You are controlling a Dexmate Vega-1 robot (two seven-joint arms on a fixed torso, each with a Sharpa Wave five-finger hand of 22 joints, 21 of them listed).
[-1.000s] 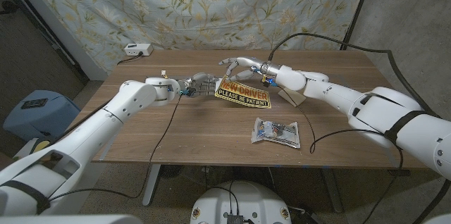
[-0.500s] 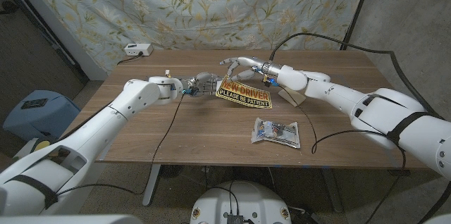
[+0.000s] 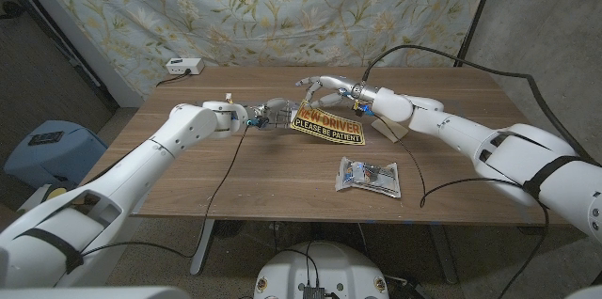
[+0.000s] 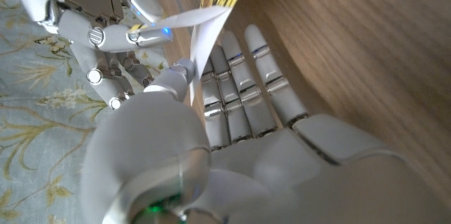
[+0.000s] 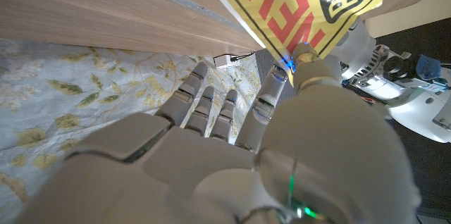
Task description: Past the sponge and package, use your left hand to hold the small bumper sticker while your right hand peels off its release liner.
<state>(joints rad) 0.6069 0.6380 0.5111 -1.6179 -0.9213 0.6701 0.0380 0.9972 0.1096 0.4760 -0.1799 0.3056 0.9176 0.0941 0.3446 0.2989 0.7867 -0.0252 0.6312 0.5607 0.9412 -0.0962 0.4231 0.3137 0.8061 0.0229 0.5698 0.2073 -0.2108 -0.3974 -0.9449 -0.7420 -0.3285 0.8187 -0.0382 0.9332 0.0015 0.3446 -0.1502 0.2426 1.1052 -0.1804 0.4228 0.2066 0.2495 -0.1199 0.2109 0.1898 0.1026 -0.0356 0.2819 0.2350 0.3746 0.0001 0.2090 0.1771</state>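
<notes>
Near the bench's (image 3: 188, 186) far edge, the bumper sticker (image 3: 326, 124) is pinched by the left robot hand (image 3: 271, 111) and the right robot hand (image 3: 324, 87).

A wooden table (image 3: 282, 181) with a dark walnut-toned top stands on pale metal legs over a grey speckled floor (image 3: 141, 257). Behind the table hangs a light blue cloth backdrop (image 3: 254, 7) printed with leafy yellow-green sprigs, creased and draped to the table's far edge. To the left of the table a dark wall (image 3: 47, 55) rises, and a blue plastic bin (image 3: 42, 149) sits low beside it.
</notes>
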